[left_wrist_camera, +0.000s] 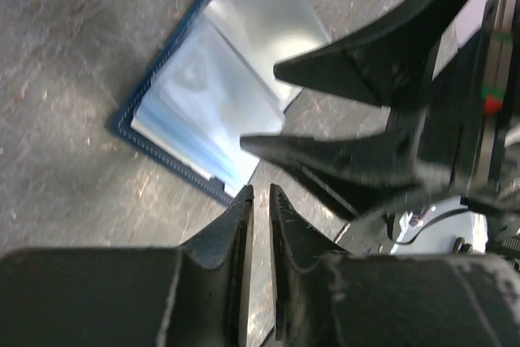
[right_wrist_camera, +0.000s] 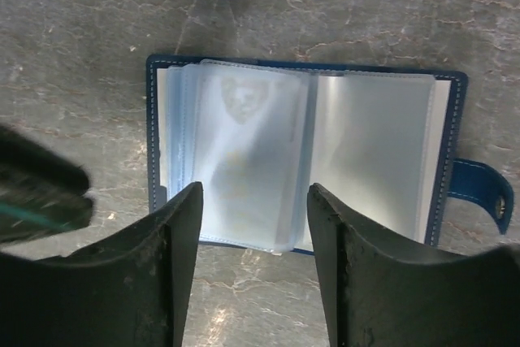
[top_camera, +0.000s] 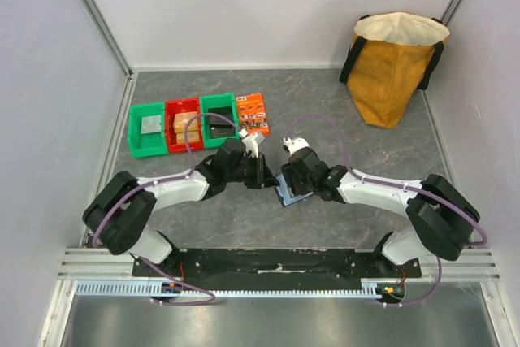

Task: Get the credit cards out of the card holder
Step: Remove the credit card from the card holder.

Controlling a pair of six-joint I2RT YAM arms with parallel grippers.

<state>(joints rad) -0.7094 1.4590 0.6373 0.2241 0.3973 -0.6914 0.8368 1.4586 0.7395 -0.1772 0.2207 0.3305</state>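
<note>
Over one long edge of the holder (right_wrist_camera: 151,119), which lies open on the table (right_wrist_camera: 73,22) with its clear sleeves (right_wrist_camera: 370,152) fanned, the right gripper (right_wrist_camera: 254,194) is held wide apart and empty. Just beside the holder's edge, the left gripper (left_wrist_camera: 261,197) is all but closed, with only a slit left and nothing seen in it. A card (right_wrist_camera: 244,140) is faintly made out inside a sleeve beside the holder's fold. The holder is pinned by nothing, so if sleeve film is pinched along with the card, the whole holder is likely to be dragged or lifted. With both grippers crowded at the holder, a knock between them is also risked.
</note>
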